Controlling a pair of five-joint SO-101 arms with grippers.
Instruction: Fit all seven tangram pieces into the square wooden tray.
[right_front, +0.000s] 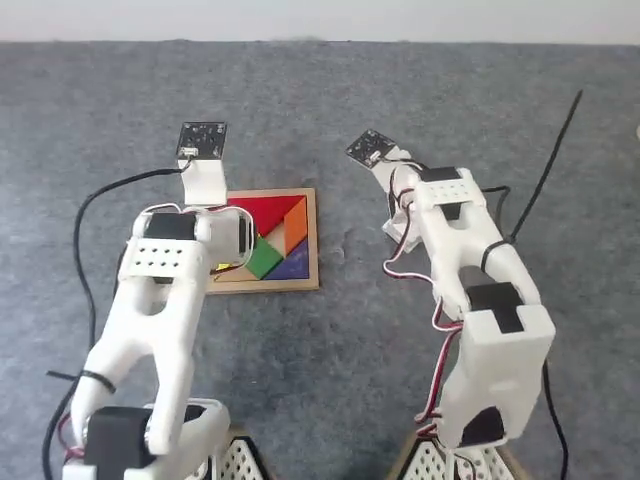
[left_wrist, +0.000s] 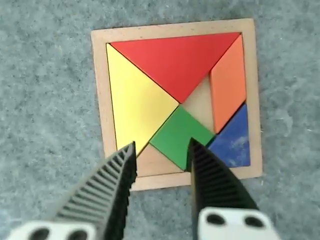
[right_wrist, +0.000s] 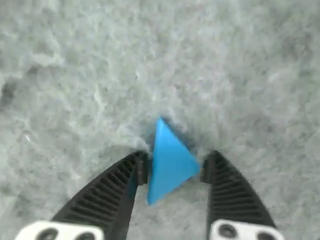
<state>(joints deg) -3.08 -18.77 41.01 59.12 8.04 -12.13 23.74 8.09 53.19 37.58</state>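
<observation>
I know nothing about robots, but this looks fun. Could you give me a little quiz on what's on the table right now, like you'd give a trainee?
1. True or false: the wooden tray already holds all seven pieces.
2. Which piece sits between the fingers of the right gripper? A) red triangle B) light blue triangle C) green square
3. Fill in: the left gripper hangs open and empty over the ____.

Key:
1. False: only five pieces lie in it, and bare wood shows in two spots.
2. B
3. tray
</observation>
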